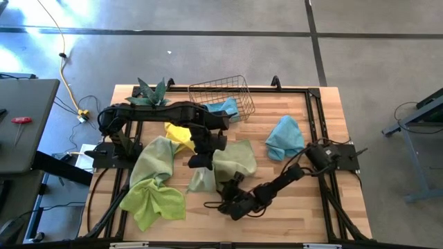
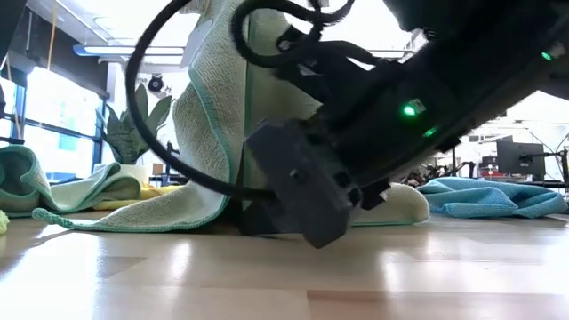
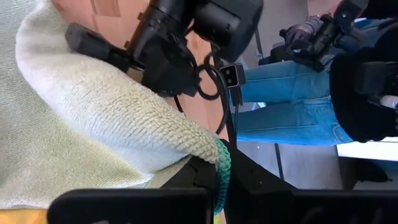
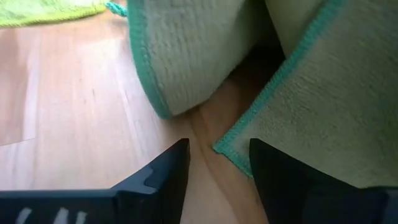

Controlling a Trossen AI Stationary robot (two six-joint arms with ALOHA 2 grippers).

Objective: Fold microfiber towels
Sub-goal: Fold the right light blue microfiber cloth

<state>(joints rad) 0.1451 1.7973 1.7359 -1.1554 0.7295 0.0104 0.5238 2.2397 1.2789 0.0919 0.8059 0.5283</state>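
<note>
I am observing the pale sage towel (image 1: 235, 160) lying near the centre of the wooden table (image 1: 325, 207), with one part of it being lifted off the surface. In the low view this towel (image 2: 213, 133) is hanging upward in a tall fold edged in teal, its lower edge resting on the wood.

The left gripper (image 1: 201, 158) is sitting at the nine o'clock edge of that towel. In the left wrist view I am seeing its fingers (image 3: 186, 180) closed on the towel's teal hem (image 3: 222, 171), with the cloth (image 3: 93, 112) draped away from the pinch.

The right gripper (image 1: 225, 190) is positioned low at the towel's six o'clock edge, its arm reaching in from the four o'clock side of the table. In the right wrist view its two fingers (image 4: 165, 171) are standing parted with bare wood between them, holding nothing, and a teal-hemmed corner of the towel (image 4: 298, 124) is lying just ahead of the gap.

Other towels are lying apart: a lime green towel (image 1: 154, 200) toward eight o'clock, a second sage towel (image 1: 156, 159) just above it, a yellow towel (image 1: 180, 133) beside the left arm, and a light blue towel (image 1: 285, 137) toward two o'clock. Another blue towel (image 1: 225, 107) is resting in the wire basket (image 1: 239, 86) at twelve o'clock, near a potted plant (image 1: 152, 93).

A person in blue jeans (image 3: 286, 106) is showing beyond the table in the left wrist view.
</note>
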